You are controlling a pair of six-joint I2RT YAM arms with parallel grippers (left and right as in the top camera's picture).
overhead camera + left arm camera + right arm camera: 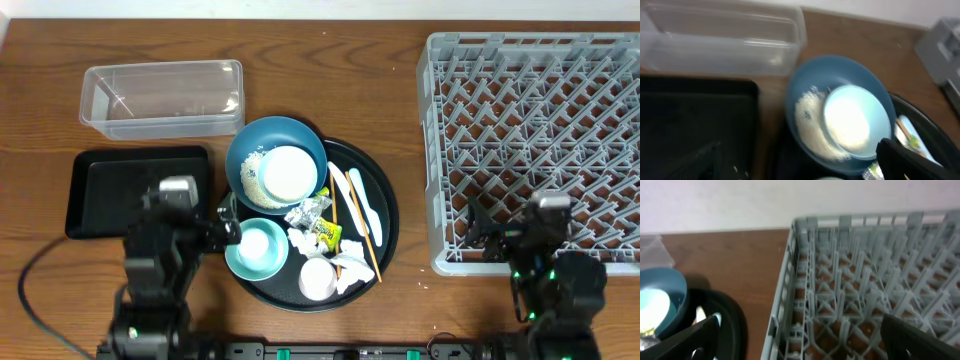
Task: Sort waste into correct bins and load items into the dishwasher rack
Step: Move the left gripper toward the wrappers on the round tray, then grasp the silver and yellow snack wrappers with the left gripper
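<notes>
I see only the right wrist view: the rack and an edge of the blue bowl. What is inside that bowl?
Observer: Rice, beside a white bowl.
Operator: Where are the bins?
Observer: Far left: the tub, with the black tray nearer the robot.
Operator: And the chopsticks?
Observer: The chopsticks lie on the right side of the round tray, beside the spoons.

The left arm (pixel 155 265) and right arm (pixel 572 292) are blocky matt black, with a pale grey box (pixel 177 187) just behind the left hand (pixel 800 155) and the right hand (pixel 801 325) alike, green lights (pixel 520 275) farther behind the right, and a black cable (pixel 28 275) behind the left.
</notes>
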